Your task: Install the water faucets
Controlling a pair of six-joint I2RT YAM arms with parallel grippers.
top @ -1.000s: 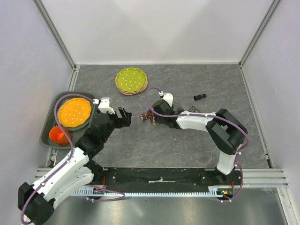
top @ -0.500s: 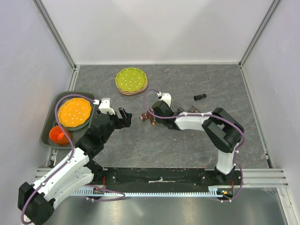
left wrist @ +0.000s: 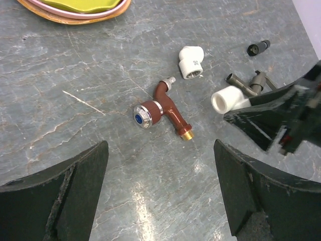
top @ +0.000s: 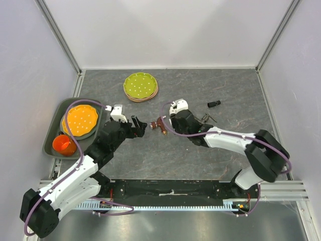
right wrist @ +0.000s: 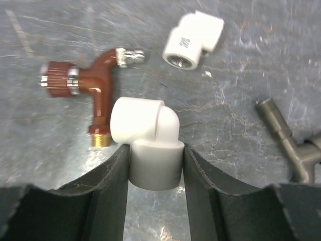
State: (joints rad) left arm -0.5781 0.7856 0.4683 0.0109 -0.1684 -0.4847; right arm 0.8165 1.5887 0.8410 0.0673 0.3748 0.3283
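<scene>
Two fingers of the right gripper [right wrist: 155, 165] are clamped on the lower leg of a white elbow [right wrist: 145, 135], whose other opening points toward the left arm. Whether the elbow touches the table [top: 200, 150] cannot be told. Just past it the brown faucet [right wrist: 98, 85] lies on its side on the grey stone surface, brass end nearest the held elbow but apart from it, chrome-ringed knob with a blue centre facing the left arm, threaded chrome tip aimed at a loose elbow [right wrist: 193, 40] that lies near it. The grey faucet [right wrist: 288, 145] lies flat on the far side of the right gripper from the brown one, partly hidden behind that gripper in the left wrist view. Opposite, the left gripper [left wrist: 160, 150] hangs with its jaws spread wide and nothing between them, the brown faucet lying on the table ahead of its fingertips. Farther out, a short black cylinder [top: 214, 104] rests beyond the grey faucet, a stack of plates topped by a green one [top: 140, 86] sits toward the back wall, and a dark tray [top: 50, 145] at the left edge carries an orange plate [top: 80, 120] and an orange cup [top: 62, 144].
</scene>
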